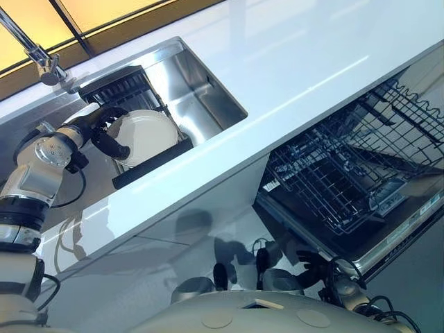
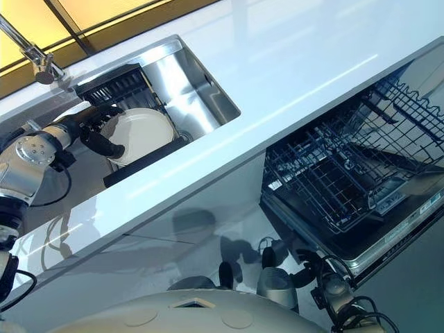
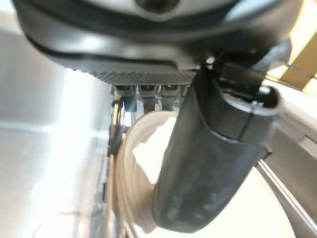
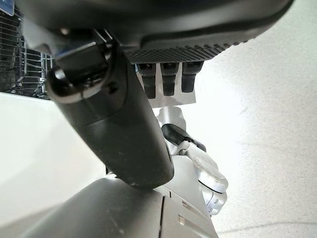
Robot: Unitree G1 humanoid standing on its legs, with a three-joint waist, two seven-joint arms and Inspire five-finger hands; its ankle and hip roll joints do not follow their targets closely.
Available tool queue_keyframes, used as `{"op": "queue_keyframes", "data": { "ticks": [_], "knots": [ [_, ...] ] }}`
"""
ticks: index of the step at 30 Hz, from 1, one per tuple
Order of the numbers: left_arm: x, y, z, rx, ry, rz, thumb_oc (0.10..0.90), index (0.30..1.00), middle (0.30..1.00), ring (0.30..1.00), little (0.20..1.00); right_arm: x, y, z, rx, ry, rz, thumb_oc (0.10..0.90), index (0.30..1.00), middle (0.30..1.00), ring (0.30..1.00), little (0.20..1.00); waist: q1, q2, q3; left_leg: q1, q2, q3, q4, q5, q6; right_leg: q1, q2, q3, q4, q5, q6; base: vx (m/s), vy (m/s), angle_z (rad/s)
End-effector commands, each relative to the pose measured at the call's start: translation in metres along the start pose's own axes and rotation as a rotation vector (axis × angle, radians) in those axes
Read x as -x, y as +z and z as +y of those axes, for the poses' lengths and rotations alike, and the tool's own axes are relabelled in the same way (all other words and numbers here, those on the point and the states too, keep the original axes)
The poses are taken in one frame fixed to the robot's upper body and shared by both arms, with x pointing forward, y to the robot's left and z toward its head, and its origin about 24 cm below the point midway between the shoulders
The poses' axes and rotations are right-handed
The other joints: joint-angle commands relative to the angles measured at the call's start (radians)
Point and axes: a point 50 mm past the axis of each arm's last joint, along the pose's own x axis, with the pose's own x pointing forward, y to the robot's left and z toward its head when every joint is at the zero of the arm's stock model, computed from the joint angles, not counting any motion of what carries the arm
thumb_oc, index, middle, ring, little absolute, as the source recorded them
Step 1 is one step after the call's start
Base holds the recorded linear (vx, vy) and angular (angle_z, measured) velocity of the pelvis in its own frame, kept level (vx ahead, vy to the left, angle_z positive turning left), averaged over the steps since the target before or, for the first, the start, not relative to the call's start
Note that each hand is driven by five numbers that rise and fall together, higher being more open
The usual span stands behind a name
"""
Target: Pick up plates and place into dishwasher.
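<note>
The white plate (image 1: 147,133) stands on edge in a black dish rack (image 1: 149,161) inside the steel sink (image 1: 201,97). The left hand (image 1: 105,130) is open around its rim, thumb across the face. The right hand (image 1: 309,267) hangs low, holding nothing, fingers relaxed, beside the dishwasher's pulled-out wire rack (image 1: 347,173) under the white table (image 1: 291,62).

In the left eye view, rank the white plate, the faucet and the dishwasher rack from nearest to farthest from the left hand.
1. White plate: in the sink's dark rack, with the left hand open round its edge.
2. Faucet: behind the sink, at the counter's back.
3. Dishwasher rack: pulled out below the counter, far to the right.
</note>
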Motion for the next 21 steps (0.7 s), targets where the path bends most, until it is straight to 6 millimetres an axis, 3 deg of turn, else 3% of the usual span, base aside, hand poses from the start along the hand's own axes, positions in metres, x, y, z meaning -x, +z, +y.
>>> {"op": "queue_keyframes", "data": {
  "ticks": [1, 6, 10, 14, 20, 21],
  "knots": [
    [0.002, 0.021, 0.055, 0.075, 0.263, -0.071, 0.8, 0.9, 0.9, 0.9, 0.9, -0.002, 0.028, -0.023, 0.005, -0.102, -0.116, 0.8, 0.9, 0.9, 0.9, 0.9, -0.029, -0.008, 0.033, -0.12, -0.041, -0.007, 0.101, -0.033, 0.016, -0.064, 0.02, 0.003, 0.148, -0.12, 0.05, -0.03, -0.004, 0.01],
    [0.008, 0.028, 0.069, 0.188, 0.476, -0.164, 0.8, 0.9, 0.9, 0.9, 0.9, -0.002, 0.026, -0.02, 0.011, -0.103, -0.116, 0.8, 0.9, 0.9, 0.9, 0.9, -0.028, -0.012, 0.045, -0.133, -0.044, -0.009, 0.103, -0.028, 0.015, -0.076, 0.019, 0.005, 0.152, -0.117, 0.048, 0.0, 0.0, 0.0],
    [0.011, 0.033, 0.065, 0.259, 0.531, -0.205, 0.8, 0.9, 0.9, 0.9, 0.9, -0.002, 0.024, -0.019, 0.011, -0.106, -0.113, 0.8, 0.9, 0.9, 0.9, 0.9, -0.026, -0.014, 0.051, -0.14, -0.046, -0.012, 0.11, -0.027, 0.014, -0.08, 0.015, 0.002, 0.16, -0.117, 0.046, 0.0, 0.0, 0.0],
    [0.008, 0.033, 0.055, 0.24, 0.463, -0.174, 0.8, 0.9, 0.9, 0.9, 0.9, -0.002, 0.025, -0.019, 0.01, -0.11, -0.117, 0.8, 0.9, 0.9, 0.9, 0.9, -0.027, -0.014, 0.056, -0.142, -0.046, -0.011, 0.117, -0.025, 0.015, -0.085, 0.011, 0.001, 0.17, -0.116, 0.048, 0.0, 0.0, 0.0],
    [-0.002, 0.028, 0.043, 0.219, 0.225, -0.109, 0.8, 0.9, 0.9, 0.9, 0.9, -0.002, 0.031, -0.022, 0.023, -0.114, -0.125, 0.8, 0.9, 0.9, 0.9, 0.9, -0.035, -0.014, 0.066, -0.148, -0.045, 0.0, 0.123, -0.024, 0.016, -0.093, 0.01, 0.006, 0.176, -0.113, 0.052, 0.0, 0.0, 0.0],
    [-0.003, 0.028, 0.04, 0.237, 0.2, -0.117, 0.506, 0.648, 0.648, 0.648, 0.606, -0.002, 0.03, -0.022, 0.024, -0.116, -0.124, 0.8, 0.9, 0.9, 0.9, 0.9, -0.035, -0.015, 0.067, -0.148, -0.047, 0.0, 0.123, -0.025, 0.016, -0.093, 0.01, 0.005, 0.175, -0.112, 0.052, 0.0, 0.0, 0.0]
  ]
}}
